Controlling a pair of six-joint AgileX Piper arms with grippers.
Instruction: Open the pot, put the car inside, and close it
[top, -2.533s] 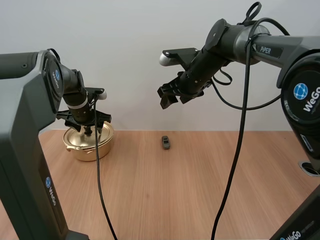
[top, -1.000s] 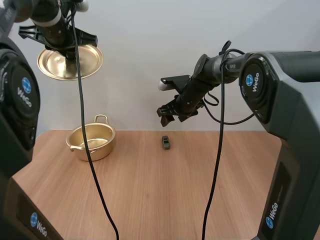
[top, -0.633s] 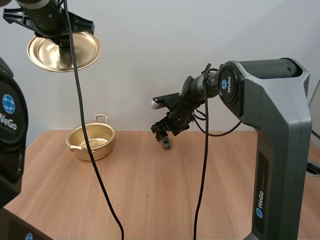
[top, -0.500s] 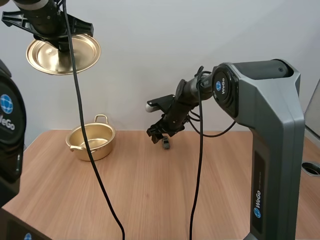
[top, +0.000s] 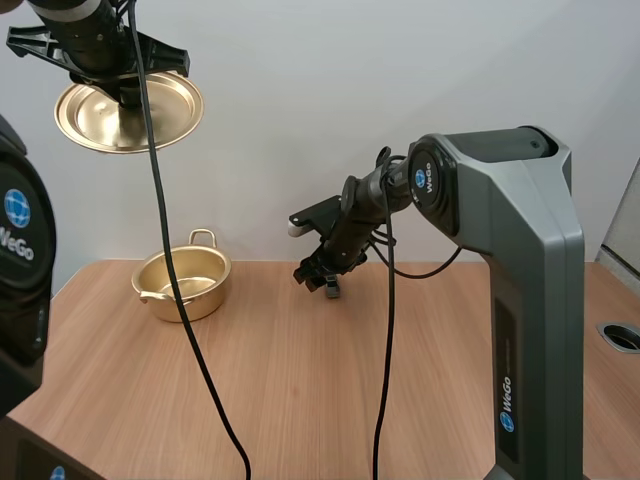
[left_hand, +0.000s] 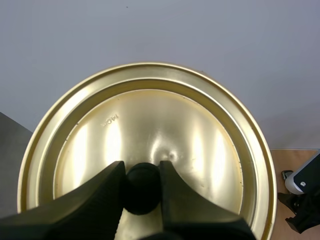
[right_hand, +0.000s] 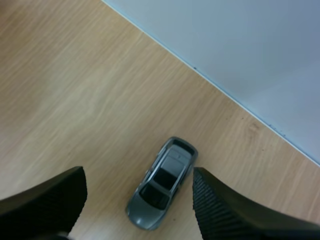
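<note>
Arms first: the left arm is raised high, and the left gripper points down onto the lid. The lid hangs tilted in the air at about 11 o'clock from the pot, well apart from it. In the left wrist view the 2 fingers are closed tight on the lid's black knob, 1 on each side. The right arm stretches forward and bends down to the far part of the table, so the right gripper sits low over the car. In the right wrist view its fingers stand wide apart, ribbed faces turned inward, with hold of nothing. The car lies on the wood between them and is not pinched. The pot stands open on the table at about 9 o'clock from the car, with bare wood between the 2. Count: 2 arms, 2 grippers, 1 pot, 1 lid, 1 knob, 1 car.
</note>
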